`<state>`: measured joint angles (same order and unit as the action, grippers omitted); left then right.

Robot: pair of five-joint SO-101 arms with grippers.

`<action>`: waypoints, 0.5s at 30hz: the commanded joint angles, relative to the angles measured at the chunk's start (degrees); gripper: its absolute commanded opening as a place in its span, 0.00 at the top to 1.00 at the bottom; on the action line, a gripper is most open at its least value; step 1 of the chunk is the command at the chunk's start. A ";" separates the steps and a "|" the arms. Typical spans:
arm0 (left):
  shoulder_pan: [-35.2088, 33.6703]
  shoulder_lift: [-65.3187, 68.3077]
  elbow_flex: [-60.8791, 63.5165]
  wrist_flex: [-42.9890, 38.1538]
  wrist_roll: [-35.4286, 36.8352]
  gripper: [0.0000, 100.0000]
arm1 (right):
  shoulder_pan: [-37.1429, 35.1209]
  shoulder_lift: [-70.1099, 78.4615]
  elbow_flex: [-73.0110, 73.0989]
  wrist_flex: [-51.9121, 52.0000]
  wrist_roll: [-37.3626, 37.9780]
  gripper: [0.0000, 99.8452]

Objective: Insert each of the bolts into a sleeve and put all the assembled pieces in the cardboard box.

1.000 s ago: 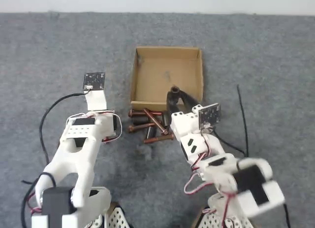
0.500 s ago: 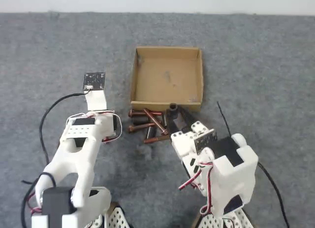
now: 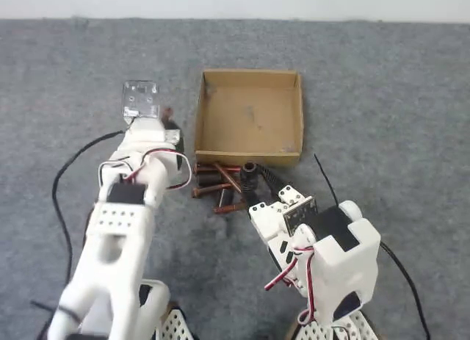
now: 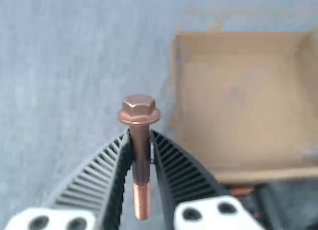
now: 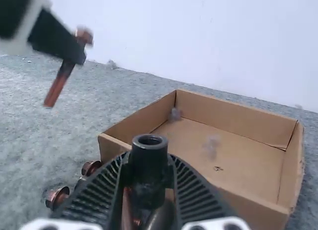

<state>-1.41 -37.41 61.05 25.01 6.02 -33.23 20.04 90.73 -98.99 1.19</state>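
**Progress: first bolt and sleeve in hand, nothing boxed yet**

Cardboard box [image 3: 250,158] has no assembled piece in it as far as the high view shows, so the job looks near its start. Loose bolts [image 3: 219,187] lie in a heap on the grey carpet [image 3: 382,98], just in front of the box's near wall, between the two arms (whether more sleeves are mixed in, can't tell).

Left gripper [image 4: 140,138] is clamped on one bolt [image 4: 140,115] approx. mid-shank. The hex head sticks out beyond the fingertips and the threaded end points back toward the wrist. It's held in the air off the box's left side, well apart from the heap.

Right gripper [image 5: 148,163] is closed round a black sleeve [image 5: 149,146], upright w/ its open bore facing up, over the heap and just short of the box's near wall. In the right wrist view the bolt hangs tilted, head up, higher than the sleeve and apart from it, not lined up w/ the bore.

Left to do, I'd judge: bring the threaded end to the bore & insert, put the pair in the box, then repeat for the heap
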 commanded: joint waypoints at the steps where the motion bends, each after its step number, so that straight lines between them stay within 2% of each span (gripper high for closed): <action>1: 5.36 -12.57 -4.35 -1.85 -0.09 0.99 | -1.01 -0.92 0.53 -1.80 0.53 0.99; 8: 11.16 -18.81 -4.35 -3.96 -0.09 0.99 | -2.68 -1.19 0.70 -1.80 0.53 0.99; 11: 11.25 -18.81 -2.51 -10.99 3.25 0.99 | -2.77 -1.27 0.70 -1.80 0.53 0.99; 15: 11.34 -18.81 4.53 -26.29 14.86 0.99 | -2.86 -1.27 0.70 -1.80 0.44 0.99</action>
<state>9.58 -53.41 62.11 13.58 10.95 -35.60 20.04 90.73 -98.99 1.19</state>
